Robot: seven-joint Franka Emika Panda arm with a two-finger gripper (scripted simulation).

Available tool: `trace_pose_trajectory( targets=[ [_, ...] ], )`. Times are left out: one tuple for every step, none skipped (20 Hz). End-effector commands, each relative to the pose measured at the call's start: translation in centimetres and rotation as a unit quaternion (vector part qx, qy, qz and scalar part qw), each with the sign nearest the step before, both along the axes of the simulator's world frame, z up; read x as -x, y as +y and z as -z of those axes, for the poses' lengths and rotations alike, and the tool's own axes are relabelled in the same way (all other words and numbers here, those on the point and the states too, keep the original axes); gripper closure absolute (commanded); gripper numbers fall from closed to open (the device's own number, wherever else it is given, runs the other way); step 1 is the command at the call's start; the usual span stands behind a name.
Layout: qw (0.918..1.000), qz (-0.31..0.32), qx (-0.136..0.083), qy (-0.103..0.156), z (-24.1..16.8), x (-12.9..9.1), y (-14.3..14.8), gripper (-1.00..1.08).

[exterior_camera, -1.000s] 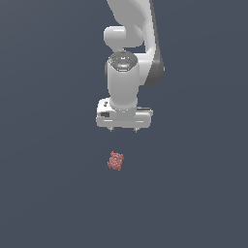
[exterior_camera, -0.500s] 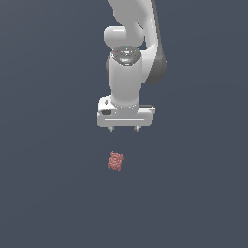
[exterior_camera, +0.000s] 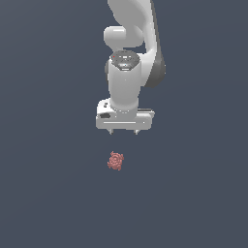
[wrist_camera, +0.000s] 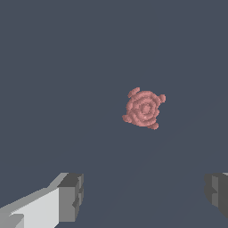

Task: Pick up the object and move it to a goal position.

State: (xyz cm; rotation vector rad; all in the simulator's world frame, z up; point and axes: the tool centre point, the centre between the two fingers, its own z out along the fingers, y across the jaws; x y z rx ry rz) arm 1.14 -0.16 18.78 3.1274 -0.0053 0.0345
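The object [exterior_camera: 116, 161] is a small reddish-pink knobbly lump lying on the dark grey floor. In the wrist view the object [wrist_camera: 144, 108] shows concentric bumpy rings. My white gripper [exterior_camera: 125, 131] hangs above the floor, farther back than the object and slightly toward the exterior view's right, not touching it. The gripper [wrist_camera: 143, 196] is open; its two dark fingertips [wrist_camera: 71, 197] stand wide apart with nothing between them.
A plain dark grey surface [exterior_camera: 48, 193] spreads all around. The white arm [exterior_camera: 128, 58] rises from the gripper toward the upper edge of the exterior view.
The gripper has shifted a little lower. The object has not moved.
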Motion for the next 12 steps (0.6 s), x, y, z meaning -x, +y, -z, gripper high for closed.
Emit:
trace_pose_trajectory(
  targets=[
    [0.9999, 0.010, -0.001, 0.001, 0.7, -0.5, -0.3, -0.92],
    [0.9999, 0.016, -0.002, 0.001, 1.0, -0.8, -0.4, -0.92],
    [0.9998, 0.021, -0.002, 0.002, 1.4, -1.1, -0.6, -0.92],
    [0.9996, 0.028, -0.003, 0.002, 1.8, -1.4, -0.7, -0.92],
    [0.9994, 0.034, -0.003, 0.003, 2.3, -1.8, -0.9, -0.92],
    [0.9991, 0.042, -0.004, 0.003, 2.8, -2.1, -1.1, -0.92],
    [0.9988, 0.049, -0.004, 0.004, 3.3, -2.5, -1.3, -0.92],
    [0.9983, 0.058, -0.005, 0.005, 3.9, -2.9, -1.6, -0.92],
    [0.9978, 0.066, -0.005, 0.005, 4.6, -3.3, -1.8, -0.92],
    [0.9972, 0.074, -0.006, 0.006, 5.1, -3.7, -2.0, -0.92],
    [0.9966, 0.081, -0.006, 0.006, 5.7, -4.0, -2.2, -0.92],
    [0.9961, 0.088, -0.007, 0.007, 6.2, -4.3, -2.4, -0.92]
  ],
)
